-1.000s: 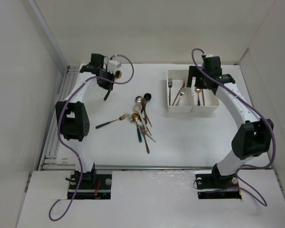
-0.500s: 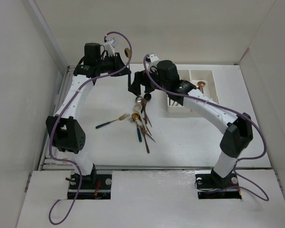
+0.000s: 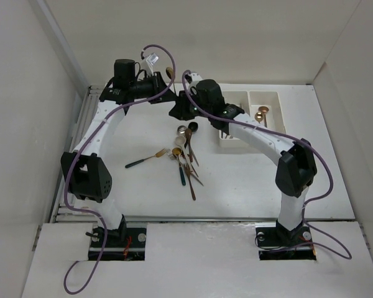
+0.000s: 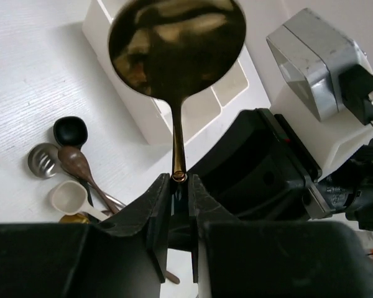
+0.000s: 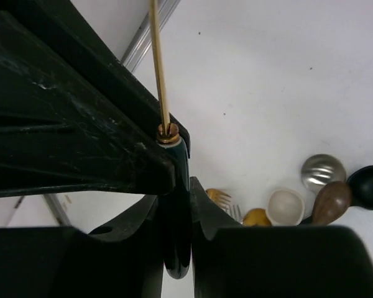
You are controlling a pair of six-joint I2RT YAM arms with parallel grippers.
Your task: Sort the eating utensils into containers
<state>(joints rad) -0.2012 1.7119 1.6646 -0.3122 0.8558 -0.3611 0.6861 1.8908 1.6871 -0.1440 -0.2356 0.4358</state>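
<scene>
A gold spoon [image 4: 177, 43] with a dark teal handle [image 5: 178, 211] hangs in the air above the table's back. My left gripper [image 4: 177, 180] is shut on the top of that handle, the bowl pointing away from the wrist. My right gripper [image 5: 176, 189] is shut on the same handle just below, its jaws touching the left fingers [image 5: 81, 130]. From above, both grippers [image 3: 163, 85] [image 3: 175, 110] meet left of the white containers [image 3: 280, 99]. Several other utensils [image 3: 186, 155] lie heaped mid-table, with one fork [image 3: 146, 158] apart to their left.
The two-bin tray holds forks in its left compartment and a gold spoon [image 3: 262, 113] in the right. A metal rail [image 3: 81, 124] runs along the table's left edge. White walls enclose the back and sides.
The right arm swung from the tray across to the left gripper and its jaws closed on the spoon's handle. The left arm lifted the spoon and turned it toward the right arm.
</scene>
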